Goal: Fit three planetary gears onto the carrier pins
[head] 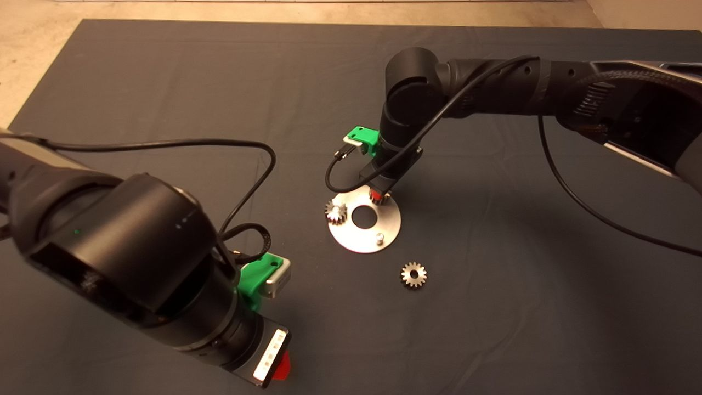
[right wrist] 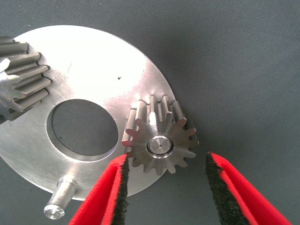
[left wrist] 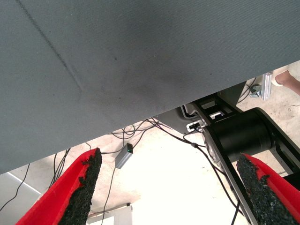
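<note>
From the head view, the right arm reaches in over the mat [head: 164, 82] and its right gripper [head: 377, 195] stands directly above the far edge of the round disc [head: 351, 236]. One gear [head: 335, 210] sits on the disc's left side. A bare pin [head: 378, 237] stands up on the near right part of the disc. A third gear [head: 413, 275] lies loose on the mat, near the disc on its near right side and apart from both grippers. The left gripper [head: 281, 366] is at the lower left, well away from the disc.

In the left wrist view, the left gripper [left wrist: 171, 187] has its red fingers [left wrist: 77, 192] spread wide with nothing between them; beyond them show the edge of the mat [left wrist: 117, 61], floor cables and part of the robot's frame.

In the right wrist view, the right gripper [right wrist: 164, 187] is parted, its pads [right wrist: 123, 187] standing to either side of a gear [right wrist: 159, 140] seated on a pin [right wrist: 158, 144] at the disc's [right wrist: 93, 70] edge. One pad is just beside the gear's teeth; the other is clear of them. The pin's tip shows through the gear's centre hole. The seated first gear [right wrist: 23, 75] shows at the disc's opposite edge, and the bare pin [right wrist: 61, 204] rises nearby.
</note>
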You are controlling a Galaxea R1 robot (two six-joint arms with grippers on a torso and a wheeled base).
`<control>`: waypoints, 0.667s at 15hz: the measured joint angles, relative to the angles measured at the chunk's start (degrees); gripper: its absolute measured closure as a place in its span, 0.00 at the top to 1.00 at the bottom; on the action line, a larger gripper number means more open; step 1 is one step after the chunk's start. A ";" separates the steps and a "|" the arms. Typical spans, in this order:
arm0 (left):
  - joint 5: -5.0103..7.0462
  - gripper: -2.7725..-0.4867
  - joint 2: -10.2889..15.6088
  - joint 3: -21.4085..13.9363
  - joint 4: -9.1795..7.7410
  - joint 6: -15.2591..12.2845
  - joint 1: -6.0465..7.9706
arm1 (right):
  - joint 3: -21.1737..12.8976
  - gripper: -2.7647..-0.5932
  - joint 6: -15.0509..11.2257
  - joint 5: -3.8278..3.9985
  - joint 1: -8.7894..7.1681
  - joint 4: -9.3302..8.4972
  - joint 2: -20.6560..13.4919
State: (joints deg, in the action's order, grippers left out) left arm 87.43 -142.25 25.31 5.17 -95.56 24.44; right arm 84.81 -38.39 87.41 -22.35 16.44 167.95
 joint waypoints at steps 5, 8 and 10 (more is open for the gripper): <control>0.02 0.68 0.00 -0.02 0.00 0.00 0.00 | -0.25 0.39 -0.02 0.04 0.60 0.31 -0.01; 0.05 0.68 -0.15 0.00 0.00 0.00 0.00 | -2.57 0.46 -0.77 0.02 0.57 0.34 -0.17; 0.05 0.68 -1.30 0.01 0.00 -0.06 0.00 | -5.79 0.46 -2.76 -0.01 0.55 0.29 -1.30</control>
State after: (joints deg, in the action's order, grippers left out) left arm 87.48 -143.55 25.32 5.17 -95.62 24.44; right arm 79.02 -41.15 87.39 -21.80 16.73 166.65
